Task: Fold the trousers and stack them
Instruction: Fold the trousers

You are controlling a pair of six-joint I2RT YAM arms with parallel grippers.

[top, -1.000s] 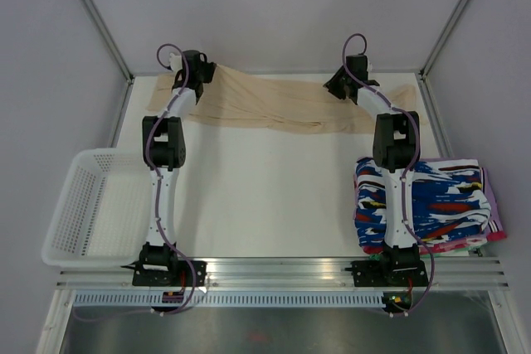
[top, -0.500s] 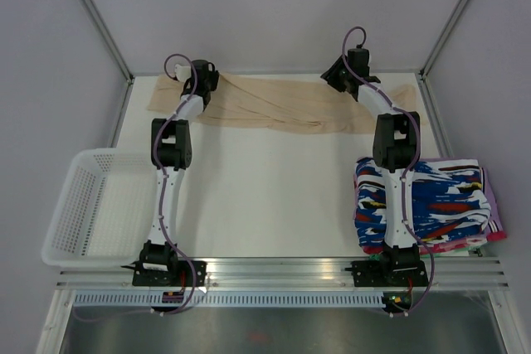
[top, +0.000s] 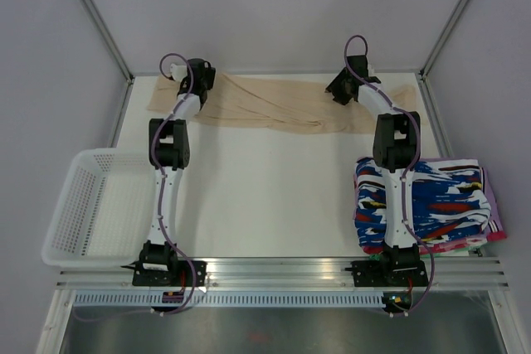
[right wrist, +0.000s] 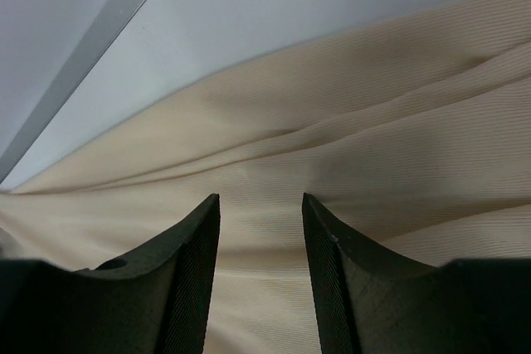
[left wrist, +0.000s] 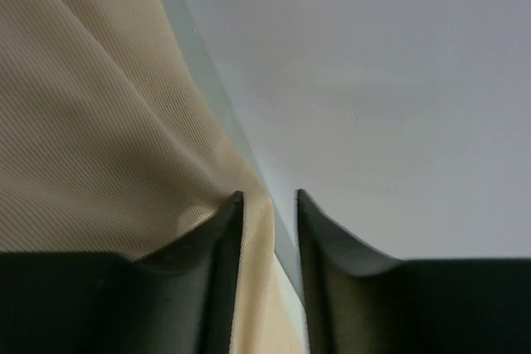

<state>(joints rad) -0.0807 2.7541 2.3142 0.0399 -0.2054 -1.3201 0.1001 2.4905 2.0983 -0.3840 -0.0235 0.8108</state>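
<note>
The trousers [top: 282, 105] lie along the far edge of the white bench [top: 265, 196]. They make one long band from left to right. The cloth is thin, soft and beige. Up close it shows tiny ribbed lines and a few long, gentle folds.

Both arms stretch far out, away from their bases. The left hand [top: 199, 76] is over the left end of the trousers, near the far left corner. Its two fingers [left wrist: 224, 238] are dark, smooth and curved. They stand a little apart with a thin gap, and no cloth is pinched in it, so this hand is let go. The cloth lies under it, next to the grey wall.

The right hand [top: 342, 89] is over the right part of the trousers. Its dark fingers [right wrist: 195, 246] stand wider apart, and the beige cloth lies flat below the gap. This hand grips nothing.

A white plastic basket [top: 83, 205] with small holes sits at the left side of the bench. A folded pile of blue, white, red and black clothes [top: 440, 205] sits at the right side.
</note>
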